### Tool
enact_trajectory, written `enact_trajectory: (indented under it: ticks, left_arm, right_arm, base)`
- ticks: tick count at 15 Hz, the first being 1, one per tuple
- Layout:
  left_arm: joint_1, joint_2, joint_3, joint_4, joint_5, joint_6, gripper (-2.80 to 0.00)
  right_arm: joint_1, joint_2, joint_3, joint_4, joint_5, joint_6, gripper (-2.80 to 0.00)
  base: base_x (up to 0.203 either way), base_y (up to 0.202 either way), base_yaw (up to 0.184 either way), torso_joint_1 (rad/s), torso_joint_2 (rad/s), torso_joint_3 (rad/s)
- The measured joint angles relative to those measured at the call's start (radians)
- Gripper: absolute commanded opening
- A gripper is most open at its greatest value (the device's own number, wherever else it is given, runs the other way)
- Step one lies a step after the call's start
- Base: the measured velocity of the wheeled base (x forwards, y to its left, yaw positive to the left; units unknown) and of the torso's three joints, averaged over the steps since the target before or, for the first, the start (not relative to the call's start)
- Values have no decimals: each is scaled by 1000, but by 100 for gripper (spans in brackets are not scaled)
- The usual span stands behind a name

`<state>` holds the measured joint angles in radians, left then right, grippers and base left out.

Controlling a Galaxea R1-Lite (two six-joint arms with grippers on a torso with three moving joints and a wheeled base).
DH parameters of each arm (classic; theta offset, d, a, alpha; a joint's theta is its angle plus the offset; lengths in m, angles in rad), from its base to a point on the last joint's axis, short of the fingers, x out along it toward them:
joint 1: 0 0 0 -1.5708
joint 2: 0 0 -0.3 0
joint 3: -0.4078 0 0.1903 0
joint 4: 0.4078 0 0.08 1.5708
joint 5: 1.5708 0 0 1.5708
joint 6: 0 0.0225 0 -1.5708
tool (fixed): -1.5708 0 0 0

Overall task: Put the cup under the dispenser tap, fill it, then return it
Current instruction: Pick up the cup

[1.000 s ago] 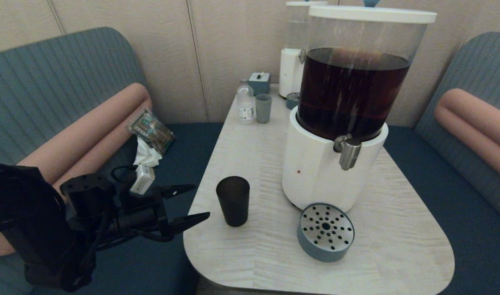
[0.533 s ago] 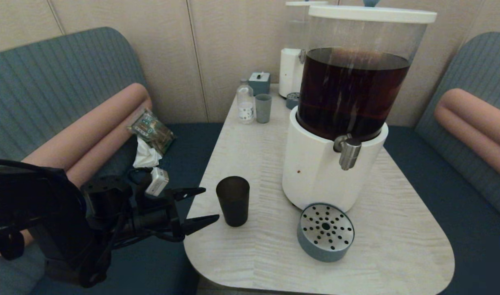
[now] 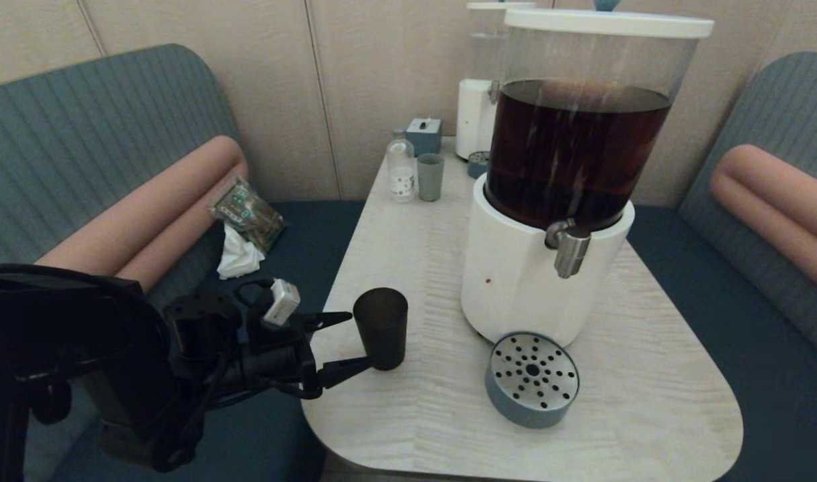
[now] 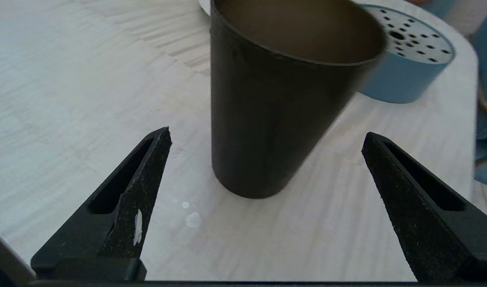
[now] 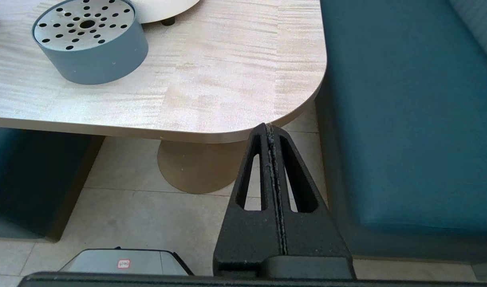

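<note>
Matte black tapered plastic cup (image 3: 381, 328) stands upright at lower centre of the head view on the pale table (image 3: 636, 402) — directly ahead of the left gripper (image 3: 344, 341), whose spread fingers flank it without touching.

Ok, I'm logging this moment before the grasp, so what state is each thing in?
cup: upright on the table, empty, not gripped
left gripper: open, fingers either side of the cup
right gripper: shut, parked below the table edge
dispenser tap: no cup under it, no flow
big dispenser: lidded, dark liquid inside
drip tray: bare, below the tap
</note>
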<state>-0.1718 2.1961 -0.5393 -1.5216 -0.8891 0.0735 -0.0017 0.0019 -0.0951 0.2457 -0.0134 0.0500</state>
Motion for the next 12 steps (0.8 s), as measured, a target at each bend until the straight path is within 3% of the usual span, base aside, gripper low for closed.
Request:
enact_trajectory:
  ticks: [12]
  left_arm:
    - [-32,102,-169,0,73,-6,0]
  right_arm:
    - [0,0,0,0,0,0,-280]
  base:
    - [0,0,0,0,0,0]
